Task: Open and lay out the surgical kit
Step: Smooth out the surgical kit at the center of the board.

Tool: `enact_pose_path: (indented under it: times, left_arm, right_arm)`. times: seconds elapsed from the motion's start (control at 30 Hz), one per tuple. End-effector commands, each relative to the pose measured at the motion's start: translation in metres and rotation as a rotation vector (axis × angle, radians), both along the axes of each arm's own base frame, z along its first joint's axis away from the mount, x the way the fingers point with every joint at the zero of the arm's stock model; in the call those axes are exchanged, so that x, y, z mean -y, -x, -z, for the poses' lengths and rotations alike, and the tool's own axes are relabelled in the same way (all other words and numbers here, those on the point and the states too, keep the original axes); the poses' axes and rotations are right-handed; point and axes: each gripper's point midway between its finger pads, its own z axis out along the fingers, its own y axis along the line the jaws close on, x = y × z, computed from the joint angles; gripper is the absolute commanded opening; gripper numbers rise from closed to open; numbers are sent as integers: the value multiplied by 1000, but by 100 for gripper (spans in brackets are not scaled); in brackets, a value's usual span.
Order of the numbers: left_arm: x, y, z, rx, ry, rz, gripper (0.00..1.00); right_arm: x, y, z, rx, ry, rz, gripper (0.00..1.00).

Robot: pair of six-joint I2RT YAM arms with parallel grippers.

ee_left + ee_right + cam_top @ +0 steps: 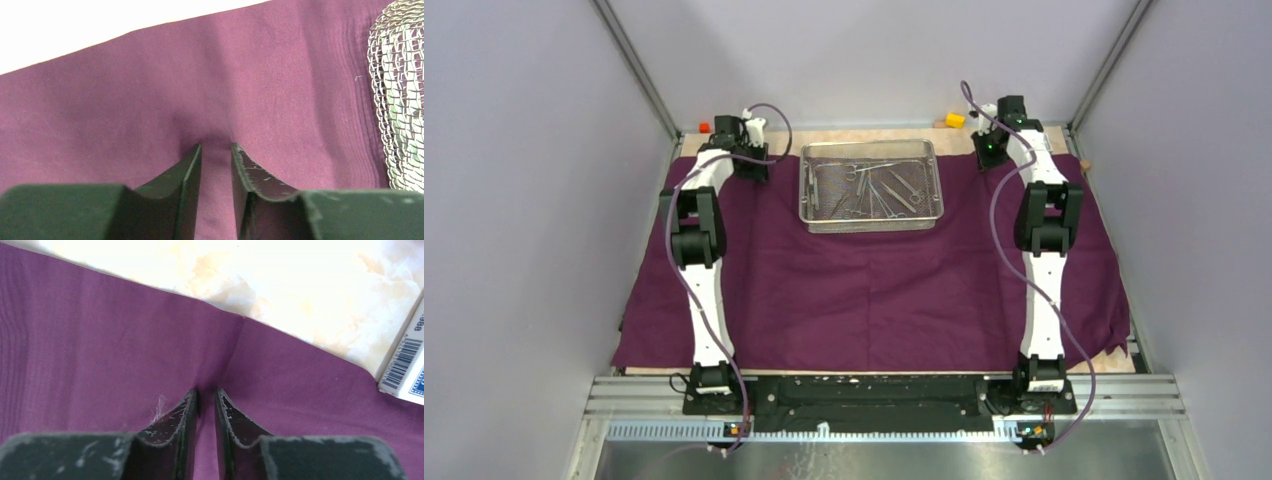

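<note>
Holding clamps (pixel 904 188): mesh tray (pixel 871 226) on purple cloth (pixel 874 300).

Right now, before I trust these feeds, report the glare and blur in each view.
Top external: evenly lit and sharp, slight glints on the mesh tray. Left wrist: background beyond the purple cloth blown out white, tray sharp, gripper fingers soft. Right wrist: tabletop washed out by glare.
</note>
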Motion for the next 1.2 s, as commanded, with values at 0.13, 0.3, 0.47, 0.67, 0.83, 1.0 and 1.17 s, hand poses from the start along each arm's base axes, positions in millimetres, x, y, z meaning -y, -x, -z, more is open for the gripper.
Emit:
enact_pose_path:
  times: [0.13, 0.3, 0.47, 0.67, 0.83, 1.0, 1.17]
  left_arm:
    - [-59, 34, 6, -75, -117, -99, 65]
    - [-75, 50, -9, -40, -151, -116, 89]
    - [-87, 70, -30, 13, -168, -125, 99]
    - [-87, 108, -49, 33, -136, -109, 99]
    - [-74, 156, -55, 43, -124, -64, 99]
    - [-57, 201, -60, 41, -107, -7, 99]
    - [-48, 232, -60, 64, -119, 33, 99]
  right_arm:
    - [40, 19, -34, 18, 7, 52, 48]
    - [48, 39, -71, 62, -53, 42, 68]
    - [64, 77, -94, 91, -88, 48, 73]
    - [100, 143, -105, 92, -67, 83, 74]
    - [133, 221, -113, 82, -22, 119, 75]
    - [158, 301, -111, 29, 39, 153, 76]
    - [180, 375, -101, -33, 115, 180, 76]
